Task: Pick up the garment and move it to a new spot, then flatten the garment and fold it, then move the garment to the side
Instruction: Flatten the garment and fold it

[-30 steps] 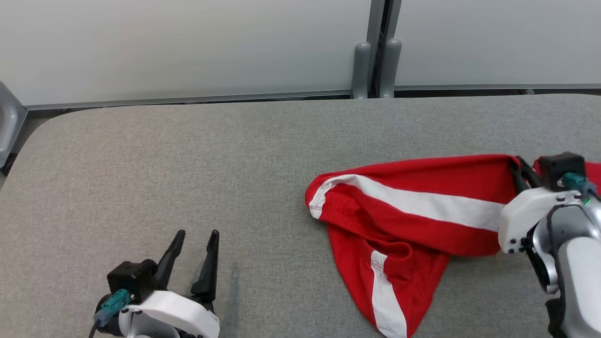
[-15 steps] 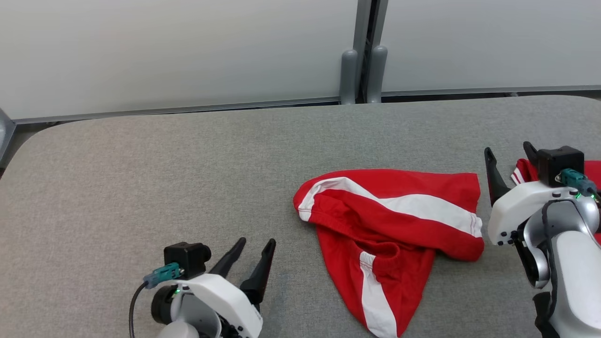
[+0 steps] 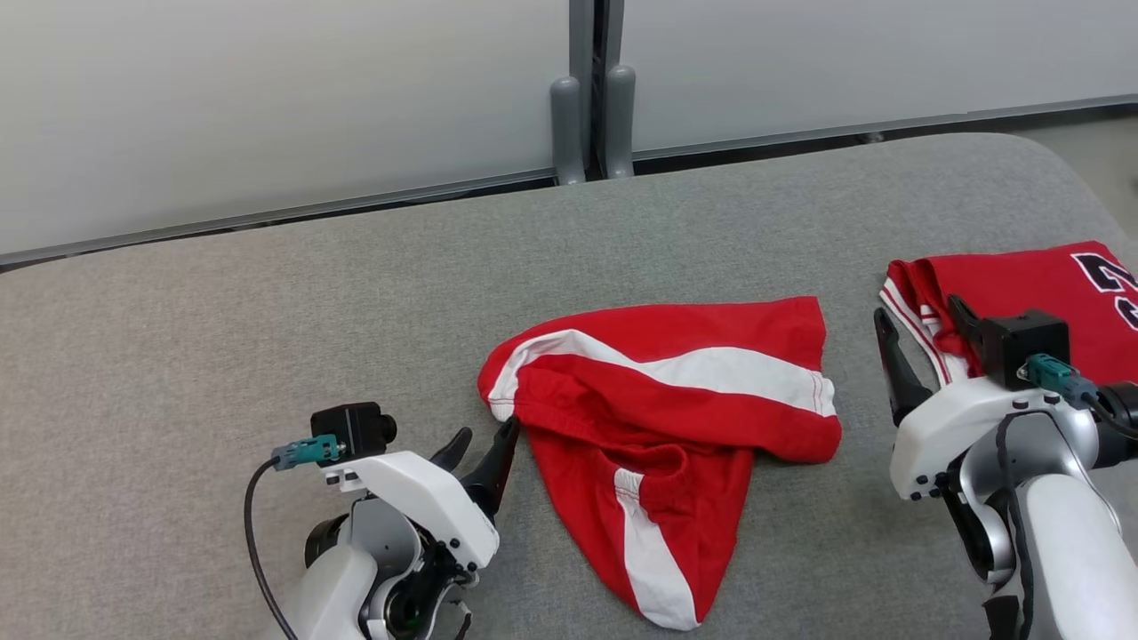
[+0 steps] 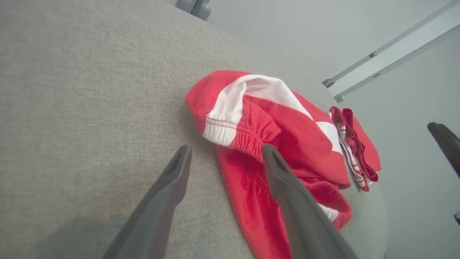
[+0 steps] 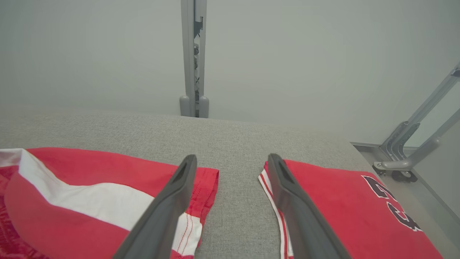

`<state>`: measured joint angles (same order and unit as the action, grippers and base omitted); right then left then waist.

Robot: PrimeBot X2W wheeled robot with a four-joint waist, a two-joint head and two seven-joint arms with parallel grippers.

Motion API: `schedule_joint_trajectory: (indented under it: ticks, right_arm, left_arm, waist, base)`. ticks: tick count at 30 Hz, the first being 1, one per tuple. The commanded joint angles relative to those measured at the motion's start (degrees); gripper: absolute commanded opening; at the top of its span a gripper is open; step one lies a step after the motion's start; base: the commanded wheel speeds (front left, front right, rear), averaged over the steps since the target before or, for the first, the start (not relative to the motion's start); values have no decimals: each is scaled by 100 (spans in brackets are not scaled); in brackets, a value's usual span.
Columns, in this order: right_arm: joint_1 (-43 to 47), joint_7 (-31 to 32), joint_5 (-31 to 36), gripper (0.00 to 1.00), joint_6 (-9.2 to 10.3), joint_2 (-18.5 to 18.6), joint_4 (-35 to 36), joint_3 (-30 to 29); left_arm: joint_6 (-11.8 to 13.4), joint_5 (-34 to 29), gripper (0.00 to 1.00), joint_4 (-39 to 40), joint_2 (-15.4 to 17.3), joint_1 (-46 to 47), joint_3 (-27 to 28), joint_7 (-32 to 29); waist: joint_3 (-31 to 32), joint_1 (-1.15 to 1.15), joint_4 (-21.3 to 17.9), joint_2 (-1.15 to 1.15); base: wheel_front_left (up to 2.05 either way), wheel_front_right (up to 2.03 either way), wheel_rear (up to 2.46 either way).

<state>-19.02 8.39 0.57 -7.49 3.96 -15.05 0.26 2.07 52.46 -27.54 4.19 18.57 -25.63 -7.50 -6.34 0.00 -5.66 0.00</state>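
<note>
1. My left gripper [image 3: 487, 431] has come in close, jaws wide and empty, with the waistband corner of the red shorts [image 3: 676, 400] just beyond its fingertips
2. The shorts lie rumpled mid-table [image 3: 267, 311] (relocation looks done, flattening next, I judge)
3. My right gripper [image 3: 917, 309] has let the leg hem go: its jaws are wide and empty over the gap between the hem and the folded jersey [image 3: 1022, 284]

the black number [image 3: 1104, 268] on the folded jersey [image 3: 1013, 280] is cut off.
</note>
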Motion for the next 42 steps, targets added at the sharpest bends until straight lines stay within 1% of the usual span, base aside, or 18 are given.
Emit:
schedule_joint_trajectory:
  ticks: [1,3,7,13,19,20,21,22,23,24,26,29,30,31,35,37,40,42]
  right_arm:
    - [86,22,-12,100,-1,6,45,-7]
    - [95,39,-13,100,-1,-6,79,6]
    - [143,62,-36,100,-1,-23,131,77]
    - [125,76,-84,100,-1,-46,213,92]
    - [153,65,-116,100,-1,-62,242,72]
    - [159,64,-116,100,-1,-63,242,69]
    - [159,63,-118,100,-1,-64,244,66]
    - [152,60,-122,100,-1,-65,246,62]
    - [142,57,-129,100,-1,-69,246,57]
    - [132,52,-133,100,-1,-70,247,54]
    - [113,36,-148,100,-1,-74,247,58]
    - [114,12,-157,100,-1,-74,256,24]
    - [114,12,-157,100,-1,-74,256,24]
    - [127,5,-149,100,-1,-77,261,2]
    - [210,-8,-97,100,0,-71,259,-102]
    - [237,0,-99,100,-1,-78,250,-131]
    - [295,35,-119,100,-1,-77,234,-112]
    - [303,49,-135,100,0,-73,240,-99]
  left_arm:
    - [-15,21,100,-68,12,115,15,48]
    - [-12,-34,100,-209,-9,219,-41,73]
    - [147,-252,100,-593,24,407,-199,5]
    - [-8,8,100,-891,-38,646,-153,-91]
    - [-131,438,100,-893,-93,707,-122,-215]
    - [-130,445,95,-908,-98,733,-176,-247]
    - [-135,454,64,-919,-101,765,-205,-245]
    - [-166,465,25,-912,-102,808,-217,-192]
    - [-183,462,0,-910,-104,848,-241,-142]
    - [-190,335,0,-928,-104,891,-311,-67]
    - [-100,45,0,-995,-4,993,-429,180]
    - [101,-632,0,-1024,322,1208,-757,499]
    - [101,-632,0,-1024,322,1208,-757,499]
    - [114,-818,0,-979,407,1253,-874,543]
    - [125,-1388,0,-701,901,1425,-1252,445]
    - [-28,-1506,0,-483,1096,1413,-1436,225]
    - [-417,-1097,0,-106,1145,1135,-1510,-332]
    - [-518,-807,0,152,1219,968,-1509,-718]
  waist:
    - [-27,0,-82,0]
    - [-34,0,-136,0]
    - [-51,0,-244,0]
    - [-110,0,-354,0]
    - [-172,0,-375,0]
    - [-183,0,-370,0]
    - [-194,0,-367,0]
    - [-207,0,-362,0]
    - [-219,0,-355,0]
    - [-228,0,-347,0]
    - [-239,0,-326,0]
    - [-233,0,-274,0]
    - [-233,0,-274,0]
    - [-227,0,-250,0]
    - [-190,0,-149,0]
    - [-173,0,-80,0]
    - [-158,0,-18,0]
    - [-152,0,-5,0]
  base:
    - [0,0,0]
    - [0,0,0]
    - [0,0,0]
    - [0,0,0]
    - [0,0,0]
    - [0,0,0]
    - [0,0,0]
    - [0,0,0]
    - [0,0,0]
    - [0,0,0]
    - [0,0,0]
    - [0,0,0]
    - [0,0,0]
    - [0,0,0]
    - [0,0,0]
    - [0,0,0]
    - [0,0,0]
    - [0,0,0]
